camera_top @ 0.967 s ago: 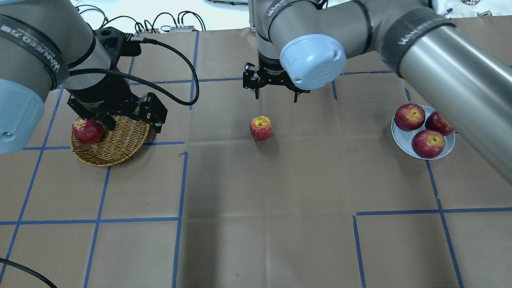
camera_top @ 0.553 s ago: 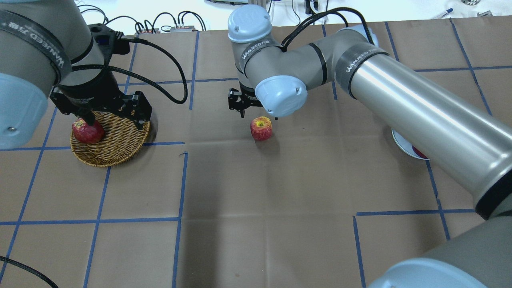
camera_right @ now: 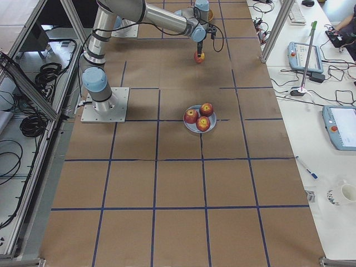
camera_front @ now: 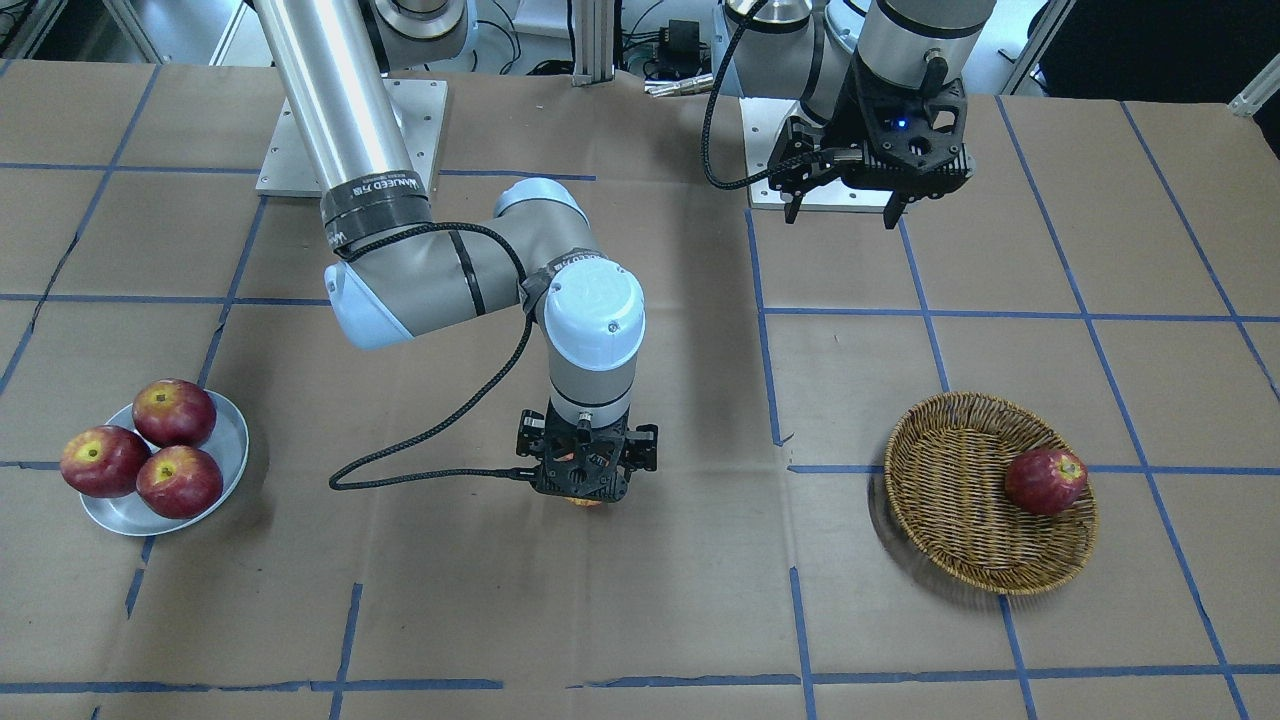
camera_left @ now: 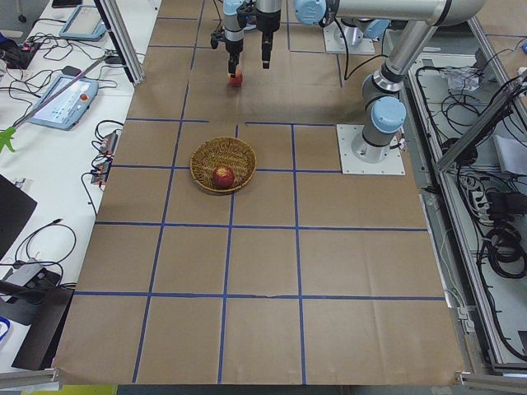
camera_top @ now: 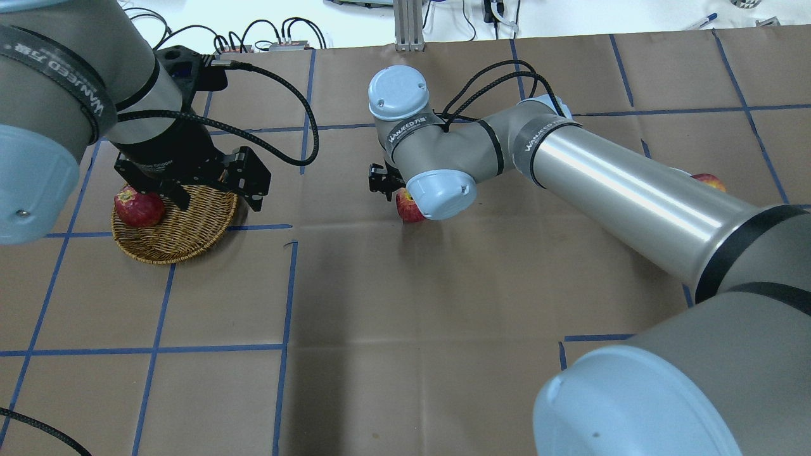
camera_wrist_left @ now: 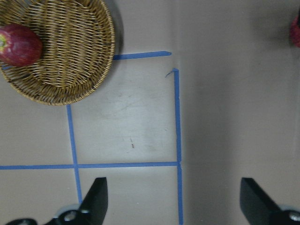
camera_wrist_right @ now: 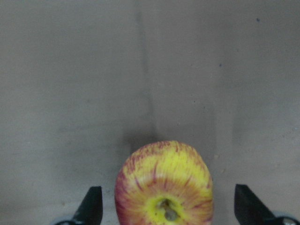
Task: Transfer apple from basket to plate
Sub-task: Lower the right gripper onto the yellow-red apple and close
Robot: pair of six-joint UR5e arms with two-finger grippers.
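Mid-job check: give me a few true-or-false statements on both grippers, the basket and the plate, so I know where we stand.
1. The right gripper is shut on the apple. False: its fingers stand open on either side of the apple, which rests on the table.
2. The basket holds one dark red apple. True.
3. The plate is empty. False: three red apples sit on it.
4. The left gripper is open with nothing between its fingers. True.
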